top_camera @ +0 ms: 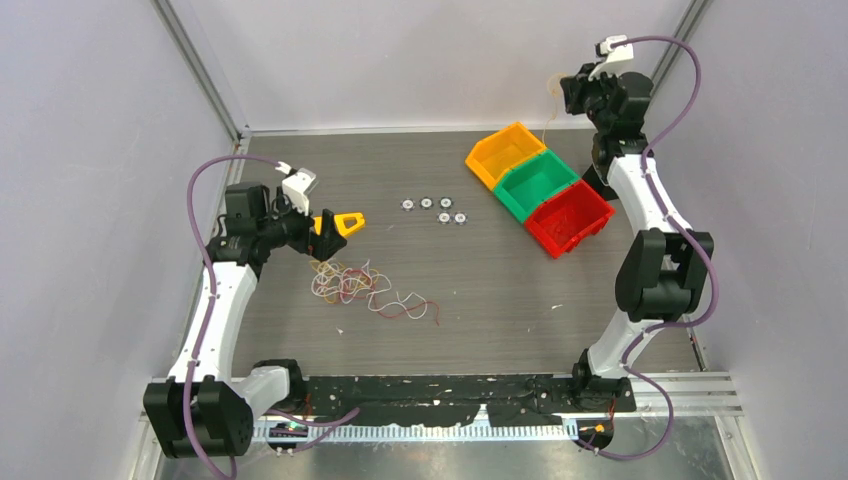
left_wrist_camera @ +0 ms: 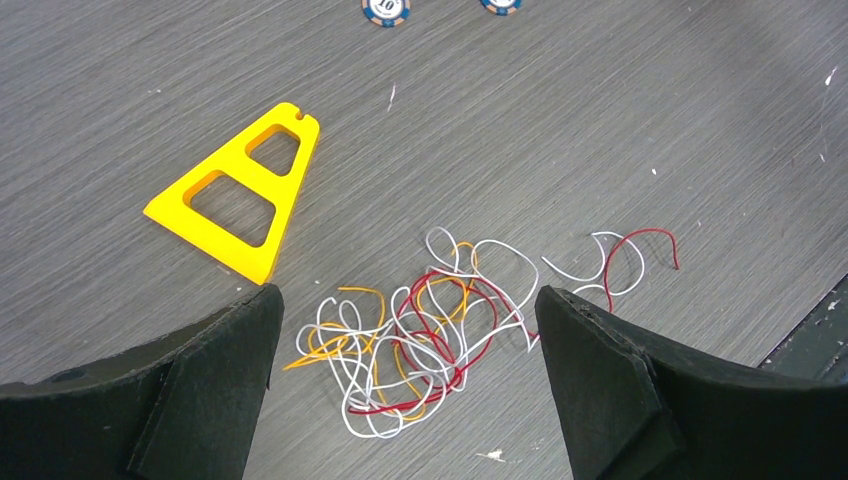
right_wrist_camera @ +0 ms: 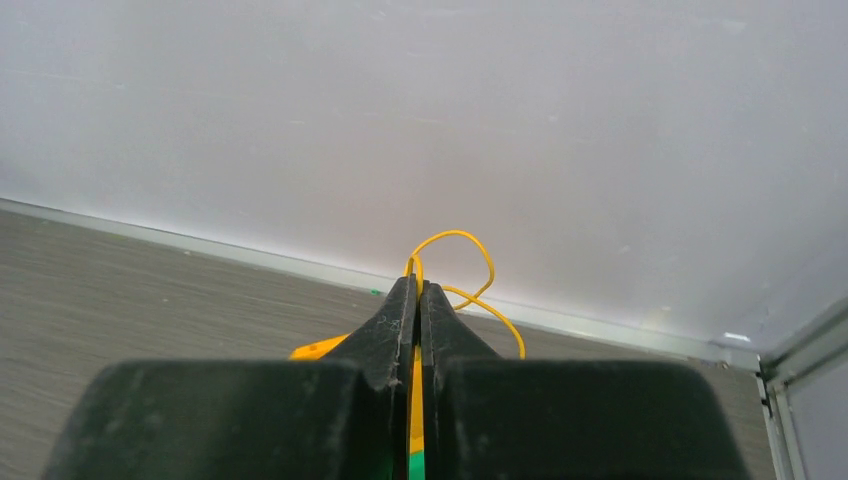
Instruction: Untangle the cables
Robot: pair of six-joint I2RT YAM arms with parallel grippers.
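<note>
**1 cable lifted out, the knot mostly left**

Top view: shows the right gripper (top_camera: 568, 92) raised at the far right, near 3 bins (top_camera: 505, 150), and dangling 1 thin yellow cable (top_camera: 547, 120). Places the tangle (top_camera: 365, 288) of white, red and yellow-orange wires flat on the table (top_camera: 500, 300), just in front of the left gripper (top_camera: 318, 240) and well apart from 5 poker chips (top_camera: 435, 208).

Left wrist view: shows wide-open fingers (left_wrist_camera: 230, 350) hovering over the tangle and touching nothing. Also shows a yellow triangle (left_wrist_camera: 240, 190) beside the wires, apart from them.

Right wrist view: shows fingers pressed shut on the yellow cable, its loop poking above the tips.

Reads as an early stage: 1 strand clear, probably bound for a bin. Leaves the interlaced rest to separate.
</note>
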